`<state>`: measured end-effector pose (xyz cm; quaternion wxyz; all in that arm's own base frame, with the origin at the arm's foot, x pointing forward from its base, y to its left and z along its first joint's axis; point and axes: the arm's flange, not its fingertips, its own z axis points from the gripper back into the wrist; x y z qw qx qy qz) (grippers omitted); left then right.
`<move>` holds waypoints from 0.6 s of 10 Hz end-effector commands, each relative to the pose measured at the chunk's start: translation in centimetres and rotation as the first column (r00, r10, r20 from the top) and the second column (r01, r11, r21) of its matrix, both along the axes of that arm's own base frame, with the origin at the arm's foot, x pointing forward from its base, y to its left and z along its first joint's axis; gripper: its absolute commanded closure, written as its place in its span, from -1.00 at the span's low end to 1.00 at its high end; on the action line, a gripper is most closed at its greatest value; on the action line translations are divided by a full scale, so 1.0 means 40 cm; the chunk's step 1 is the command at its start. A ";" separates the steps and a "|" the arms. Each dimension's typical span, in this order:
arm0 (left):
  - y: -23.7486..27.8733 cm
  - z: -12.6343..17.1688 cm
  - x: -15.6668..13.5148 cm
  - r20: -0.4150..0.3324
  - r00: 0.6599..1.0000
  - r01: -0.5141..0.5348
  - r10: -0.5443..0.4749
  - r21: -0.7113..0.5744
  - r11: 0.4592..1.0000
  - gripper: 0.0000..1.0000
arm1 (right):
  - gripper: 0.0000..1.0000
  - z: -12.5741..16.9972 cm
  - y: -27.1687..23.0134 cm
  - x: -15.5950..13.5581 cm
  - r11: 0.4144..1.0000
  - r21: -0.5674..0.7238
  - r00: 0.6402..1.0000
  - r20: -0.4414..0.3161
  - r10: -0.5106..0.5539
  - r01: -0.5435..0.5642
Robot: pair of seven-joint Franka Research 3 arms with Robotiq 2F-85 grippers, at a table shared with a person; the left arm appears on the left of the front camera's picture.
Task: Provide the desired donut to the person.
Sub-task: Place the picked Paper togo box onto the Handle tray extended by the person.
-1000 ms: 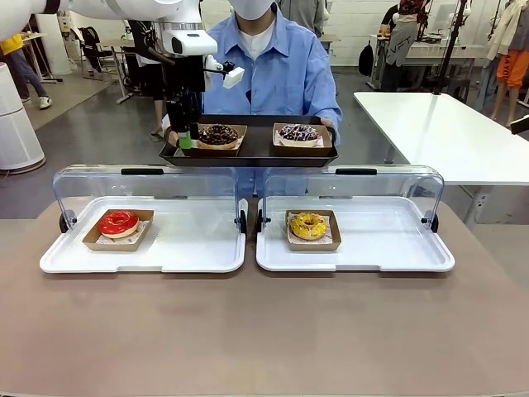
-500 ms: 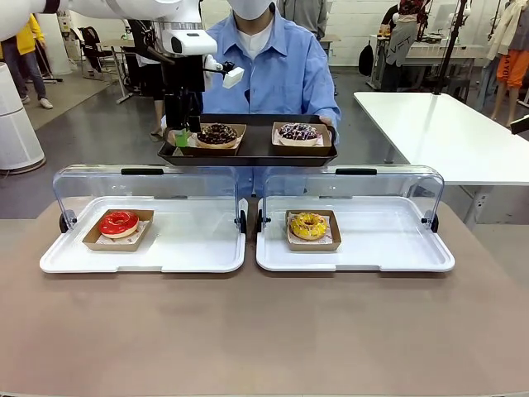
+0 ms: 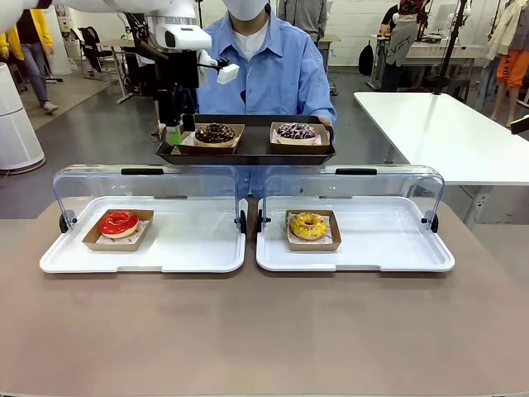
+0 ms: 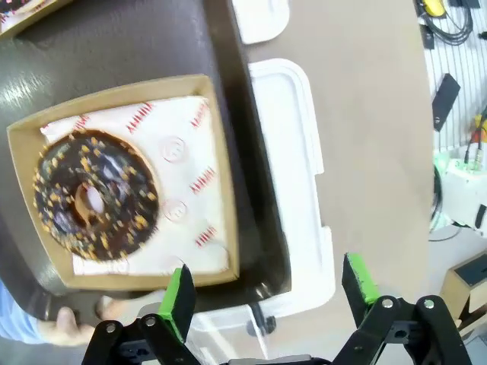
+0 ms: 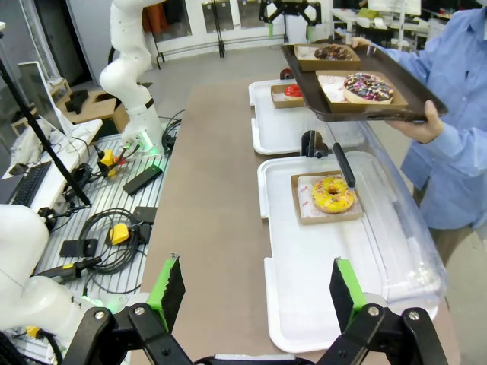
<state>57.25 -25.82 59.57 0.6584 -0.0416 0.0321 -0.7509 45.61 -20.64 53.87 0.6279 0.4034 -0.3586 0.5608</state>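
The person (image 3: 264,74) in a light blue shirt holds a black tray (image 3: 252,150) over the far edge of the table. On it a chocolate donut (image 3: 215,132) and a purple-sprinkled donut (image 3: 296,131) sit in cardboard boxes. My left gripper (image 3: 174,136) hangs open at the tray's left end, beside the chocolate donut (image 4: 95,194), with nothing between its fingers (image 4: 180,303). A red donut (image 3: 118,222) and a yellow donut (image 3: 308,225) lie in boxes on two white trays. My right gripper (image 5: 257,293) is open and empty, well short of the yellow donut (image 5: 332,194).
Both white trays (image 3: 207,260) (image 3: 388,256) have clear lids (image 3: 149,186) swung up at the back. The person's hand (image 4: 61,323) grips the black tray's edge close to my left gripper. A white table (image 3: 446,132) stands at the far right. Bare brown tabletop (image 3: 264,331) lies in front.
My left gripper has drawn a little left and up, off the chocolate donut's box, staying open. The person's tray has shifted slightly left and up. The right gripper's state is unchanged.
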 end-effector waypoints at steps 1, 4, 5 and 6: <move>0.114 0.047 -0.090 -0.043 0.999 0.007 -0.010 -0.069 0.998 -1.00 | -1.00 0.004 -0.002 0.004 1.000 0.008 1.000 0.001 0.007 -0.007; 0.283 0.065 -0.239 -0.002 1.000 0.001 -0.001 -0.166 0.986 -1.00 | -1.00 0.004 -0.002 0.004 1.000 0.008 1.000 0.001 0.007 -0.007; 0.313 0.046 -0.272 0.014 1.000 -0.006 0.008 -0.179 0.984 -1.00 | -1.00 0.004 -0.002 0.004 1.000 0.008 1.000 0.001 0.007 -0.007; 0.347 0.015 -0.295 0.074 0.997 -0.012 0.027 -0.197 0.980 -1.00 | -1.00 0.004 -0.002 0.004 1.000 0.008 1.000 0.001 0.007 -0.007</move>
